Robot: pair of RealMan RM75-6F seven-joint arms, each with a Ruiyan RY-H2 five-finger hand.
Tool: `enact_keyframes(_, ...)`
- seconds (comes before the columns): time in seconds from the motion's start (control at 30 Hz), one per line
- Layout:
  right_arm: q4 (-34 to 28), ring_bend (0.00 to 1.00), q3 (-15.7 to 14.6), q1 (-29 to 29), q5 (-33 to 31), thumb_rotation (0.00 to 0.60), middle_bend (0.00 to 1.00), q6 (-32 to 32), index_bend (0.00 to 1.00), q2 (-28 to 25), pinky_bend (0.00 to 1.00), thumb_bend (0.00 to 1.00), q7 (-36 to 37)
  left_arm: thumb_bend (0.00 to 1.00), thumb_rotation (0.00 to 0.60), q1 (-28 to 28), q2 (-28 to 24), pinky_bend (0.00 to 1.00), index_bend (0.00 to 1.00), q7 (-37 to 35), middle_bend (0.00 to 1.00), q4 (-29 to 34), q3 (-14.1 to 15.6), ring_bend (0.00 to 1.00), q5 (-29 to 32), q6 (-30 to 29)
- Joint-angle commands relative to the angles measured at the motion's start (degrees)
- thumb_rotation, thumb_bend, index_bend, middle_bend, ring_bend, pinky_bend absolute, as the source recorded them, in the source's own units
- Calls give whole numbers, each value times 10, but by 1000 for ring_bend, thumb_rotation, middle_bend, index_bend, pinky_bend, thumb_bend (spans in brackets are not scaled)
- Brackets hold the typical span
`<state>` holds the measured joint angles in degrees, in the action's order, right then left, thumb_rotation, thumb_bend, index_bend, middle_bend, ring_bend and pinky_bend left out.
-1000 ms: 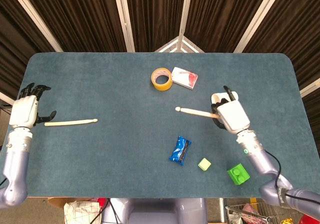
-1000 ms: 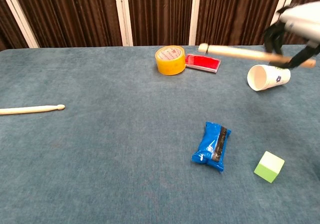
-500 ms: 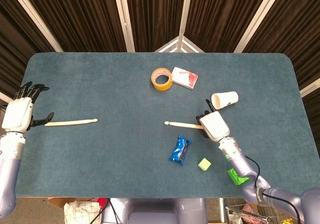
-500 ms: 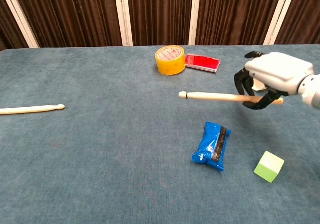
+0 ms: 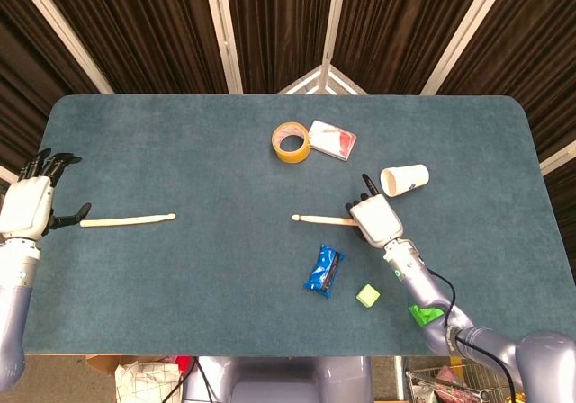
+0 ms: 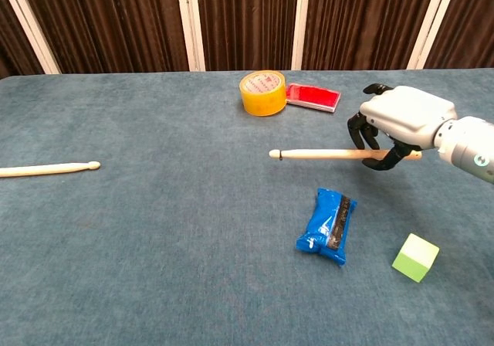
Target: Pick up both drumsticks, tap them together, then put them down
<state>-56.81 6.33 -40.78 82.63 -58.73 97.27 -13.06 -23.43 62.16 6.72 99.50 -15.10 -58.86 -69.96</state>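
One pale wooden drumstick (image 5: pixel 127 220) lies on the blue table (image 5: pixel 207 277) at the left, also seen in the chest view as drumstick (image 6: pixel 48 169). My left hand (image 5: pixel 27 207) hovers just left of its butt end, fingers spread, holding nothing; the chest view does not show it. My right hand (image 5: pixel 373 220) grips the butt of the other drumstick (image 5: pixel 319 219), which lies level and points left. In the chest view this drumstick (image 6: pixel 324 154) sits low over the cloth, with the right hand's (image 6: pixel 397 122) fingers curled around it.
A yellow tape roll (image 5: pixel 291 142) and a red packet (image 5: pixel 332 139) sit at the back centre. A paper cup (image 5: pixel 405 180) lies on its side behind my right hand. A blue snack packet (image 6: pixel 328 225), a light green cube (image 6: pixel 415 257) and a green brick (image 5: pixel 423 313) lie nearer me.
My right hand has carried its drumstick leftward and down, from beside the cup to low over the table. My left hand has drifted slightly left, away from the lying drumstick.
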Motion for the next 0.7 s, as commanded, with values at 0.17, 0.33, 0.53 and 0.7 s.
enact_keyframes(0.17,19,440,-1,-8,4,600,646,9,711,4,14,503,9,381,600,1,0,59,201,-3,130,-4,0,0,4,2)
enact_keyframes(0.33,14,398,6,-10,-12,600,544,25,603,-2,14,503,-10,381,600,-1,0,59,200,0,129,-3,0,0,8,4)
enact_keyframes(0.53,-18,342,26,-5,-62,600,459,43,440,-12,13,502,-74,381,600,-2,1,59,200,6,128,-3,1,0,16,8)
enact_keyframes(0.7,-52,306,41,2,-110,600,392,49,319,-21,14,502,-128,381,600,-2,3,58,200,7,126,-4,3,0,16,8)
